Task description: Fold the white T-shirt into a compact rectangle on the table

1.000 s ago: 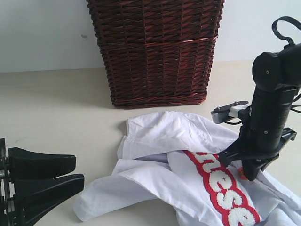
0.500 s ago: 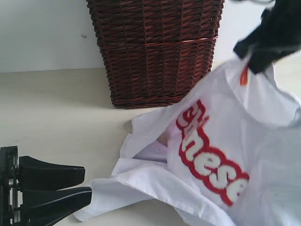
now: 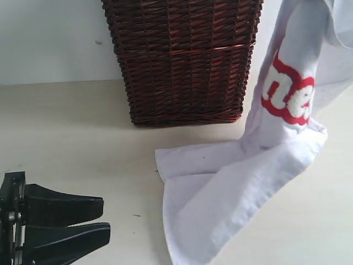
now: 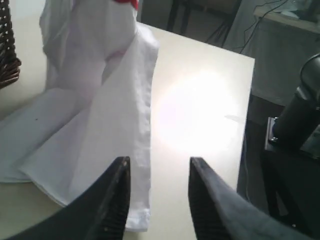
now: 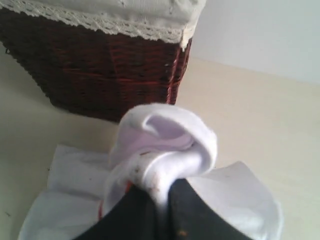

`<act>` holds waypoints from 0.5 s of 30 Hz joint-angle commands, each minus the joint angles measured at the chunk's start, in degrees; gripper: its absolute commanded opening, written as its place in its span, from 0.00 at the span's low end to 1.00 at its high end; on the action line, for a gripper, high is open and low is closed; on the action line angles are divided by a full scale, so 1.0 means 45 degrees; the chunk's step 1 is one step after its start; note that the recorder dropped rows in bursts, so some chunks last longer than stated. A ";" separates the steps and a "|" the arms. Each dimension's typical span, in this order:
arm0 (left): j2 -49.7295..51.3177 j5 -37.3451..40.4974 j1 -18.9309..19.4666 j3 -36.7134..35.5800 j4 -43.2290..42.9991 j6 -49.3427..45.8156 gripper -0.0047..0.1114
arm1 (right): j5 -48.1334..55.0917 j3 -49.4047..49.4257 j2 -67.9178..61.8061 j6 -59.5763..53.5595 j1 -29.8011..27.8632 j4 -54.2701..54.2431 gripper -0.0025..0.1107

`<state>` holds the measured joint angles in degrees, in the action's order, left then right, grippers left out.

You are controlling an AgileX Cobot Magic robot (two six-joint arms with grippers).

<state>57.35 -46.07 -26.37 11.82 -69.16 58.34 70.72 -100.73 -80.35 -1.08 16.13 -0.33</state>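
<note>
T-shirt (image 5: 165, 145) bunched in right gripper (image 5: 159, 192), jaws clamped on the fold. Exterior view: cloth hangs from 1 o'clock, lower end trailing on table (image 3: 66, 127) toward 6. Wicker basket (image 3: 182, 61) at 12. Left gripper (image 4: 159, 167) at 8 o'clock, jaws parted.

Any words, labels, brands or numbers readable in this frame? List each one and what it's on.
"ne": fuzzy white letters on the red patch of the T-shirt, exterior view. This is a partial reading only, because the rest of the word is folded out of sight.
Left wrist view: only a sliver of that patch shows, with no letters legible.
Basket and table: no writing visible.
</note>
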 commanded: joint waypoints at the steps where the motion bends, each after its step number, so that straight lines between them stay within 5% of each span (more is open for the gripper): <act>1: 0.0776 -0.1538 -0.0168 0.0227 0.0935 -0.1245 0.38 | -0.0168 -0.0186 -0.0024 -0.0301 -0.0034 -0.1855 0.02; 4: 0.1868 -0.1513 -0.0855 0.0850 0.0667 -0.1268 0.38 | -0.0168 -0.0665 -0.0056 -0.0415 -0.0034 -0.2197 0.02; 8: 0.3453 -0.0571 -0.3059 0.1652 0.0434 -0.1724 0.41 | -0.0168 -0.0658 -0.0085 -0.0334 -0.0034 -0.1629 0.02; 13: 0.5386 0.5098 -0.6707 0.3105 0.1997 -0.2535 0.48 | -0.0168 -0.0630 -0.0228 -0.0269 -0.0034 -0.1300 0.02; 15: 0.6041 0.6439 -0.7493 0.3813 0.2204 -0.2639 0.48 | -0.0168 -0.0630 -0.0318 -0.0269 -0.0034 -0.1273 0.02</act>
<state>80.66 -28.64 -54.45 24.86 -62.78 47.73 71.24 -103.21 -81.43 -2.37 16.13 -6.72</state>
